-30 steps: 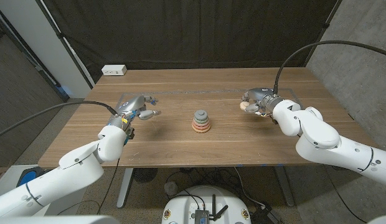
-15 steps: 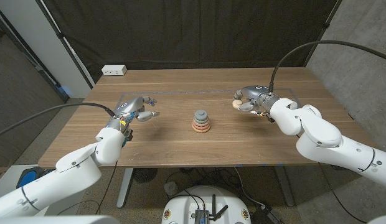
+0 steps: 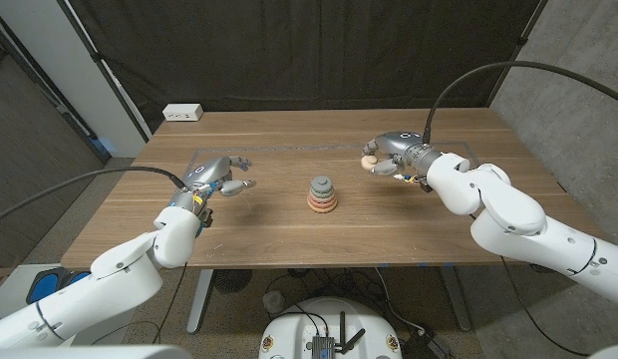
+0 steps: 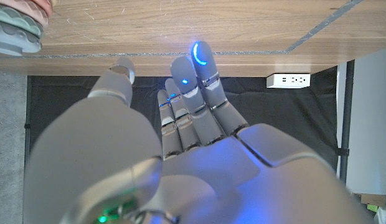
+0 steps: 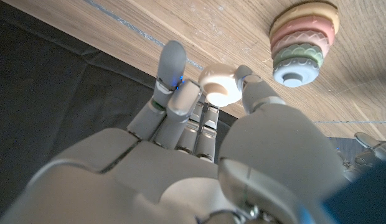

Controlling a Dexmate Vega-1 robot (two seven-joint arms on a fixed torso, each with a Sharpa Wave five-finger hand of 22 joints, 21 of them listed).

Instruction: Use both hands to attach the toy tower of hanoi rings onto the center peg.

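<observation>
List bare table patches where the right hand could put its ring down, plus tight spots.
Bare wood lies between the stacked pastel ring tower and the right hand pinching the small cream ring; also the front strip before the tower, and between tower and left hand. Crowded: at the tower itself and the white power strip at the back left corner.

Count, table area:
- Robot hands: two. Left hand (image 3: pixel 221 176) at 9 o'clock of stack, right hand (image 3: pixel 391 155) at 2 o'clock.
- Ring stack (image 3: pixel 322 193) at table centre: one. Right wrist view shows five rings on it, blue-grey on top, then green, two pink, tan at base.
- Loose ring (image 3: pixel 370 162), pale: one, pinched in right hand.
- White power strip (image 3: pixel 182 113): one, 11 o'clock, at far table edge.
- Wooden table (image 3: pixel 289 234): one.
</observation>
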